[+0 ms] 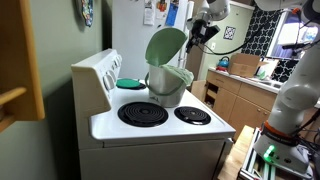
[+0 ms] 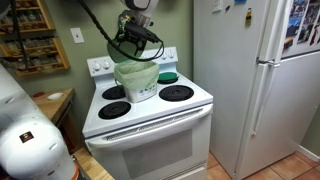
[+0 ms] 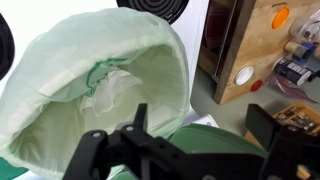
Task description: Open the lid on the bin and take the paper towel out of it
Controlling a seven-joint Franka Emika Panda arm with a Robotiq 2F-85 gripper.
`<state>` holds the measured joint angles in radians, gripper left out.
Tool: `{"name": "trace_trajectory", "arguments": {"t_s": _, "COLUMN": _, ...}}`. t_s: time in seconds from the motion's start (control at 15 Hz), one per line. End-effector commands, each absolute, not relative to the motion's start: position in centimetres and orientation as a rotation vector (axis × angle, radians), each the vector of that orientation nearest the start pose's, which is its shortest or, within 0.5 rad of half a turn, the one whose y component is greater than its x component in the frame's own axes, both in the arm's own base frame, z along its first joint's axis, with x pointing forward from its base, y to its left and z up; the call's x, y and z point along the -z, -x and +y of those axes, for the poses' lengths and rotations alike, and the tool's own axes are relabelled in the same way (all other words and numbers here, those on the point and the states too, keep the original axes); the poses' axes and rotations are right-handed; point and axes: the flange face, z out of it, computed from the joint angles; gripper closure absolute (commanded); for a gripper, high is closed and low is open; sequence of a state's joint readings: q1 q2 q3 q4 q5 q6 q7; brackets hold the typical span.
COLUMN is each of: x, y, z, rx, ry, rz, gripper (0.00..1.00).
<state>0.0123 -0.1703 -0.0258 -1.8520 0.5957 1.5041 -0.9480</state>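
Bin (image 1: 166, 88) at the far side of the stove top (image 1: 104, 124); lid (image 1: 165, 45) stands upright, mouth open.
Paper towel (image 3: 118, 88) is a white crumple low inside, likely light, soft and tearable; best pinched at a raised fold. Gripper (image 3: 198, 116) jaws spread, nothing pinched, well above the bin's rim; the towel lies beyond them, apart.

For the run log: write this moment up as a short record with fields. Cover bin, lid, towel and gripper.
surface: white stove, with the bin on its top
bin: grey-silver, upright
lid: raised, standing up on its hinge
paper towel: not out; a white crumpled patch in the wrist view may be it
gripper: open, high beside the raised lid; contact cannot be told
nearby: teal disc on the stove beside the bin
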Motion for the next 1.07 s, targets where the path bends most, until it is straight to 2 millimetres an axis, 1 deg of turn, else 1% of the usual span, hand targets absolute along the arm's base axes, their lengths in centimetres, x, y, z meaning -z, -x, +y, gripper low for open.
{"name": "trace_trajectory", "arguments": {"t_s": 0.0, "x": -59.7, "y": -48.9, "z": 5.5, "rx": 0.162, "ry": 2.260, "rz": -1.125, "gripper": 0.00}}
{"name": "trace_trajectory", "arguments": {"t_s": 0.07, "x": -59.7, "y": -48.9, "z": 5.5, "rx": 0.162, "ry": 2.260, "rz": -1.126, "gripper": 0.00}}
{"name": "trace_trajectory", "arguments": {"t_s": 0.13, "x": -59.4, "y": -49.4, "z": 5.7, "rx": 0.193, "ry": 2.265, "rz": -1.133, "gripper": 0.00}}
{"name": "trace_trajectory", "arguments": {"t_s": 0.27, "x": -58.4, "y": -50.1, "z": 6.3, "rx": 0.248, "ry": 2.277, "rz": -1.213, "gripper": 0.00}}
{"name": "trace_trajectory", "arguments": {"t_s": 0.33, "x": -58.1, "y": -50.5, "z": 6.6, "rx": 0.294, "ry": 2.279, "rz": -1.214, "gripper": 0.00}}
{"name": "trace_trajectory", "arguments": {"t_s": 0.47, "x": -56.8, "y": -51.1, "z": 7.4, "rx": 0.318, "ry": 2.274, "rz": -1.248, "gripper": 0.00}}
{"name": "trace_trajectory", "arguments": {"t_s": 0.53, "x": -56.2, "y": -51.6, "z": 7.7, "rx": 0.373, "ry": 2.302, "rz": -1.263, "gripper": 0.00}}
{"name": "trace_trajectory", "arguments": {"t_s": 0.6, "x": -55.4, "y": -52.0, "z": 8.1, "rx": 0.352, "ry": 2.292, "rz": -1.305, "gripper": 0.00}}
{"name": "trace_trajectory", "arguments": {"t_s": 0.73, "x": -53.7, "y": -52.8, "z": 9.0, "rx": 0.360, "ry": 2.326, "rz": -1.354, "gripper": 0.00}}
{"name": "trace_trajectory", "arguments": {"t_s": 1.0, "x": -50.8, "y": -54.3, "z": 10.2, "rx": 0.385, "ry": 2.364, "rz": -1.397, "gripper": 0.00}}
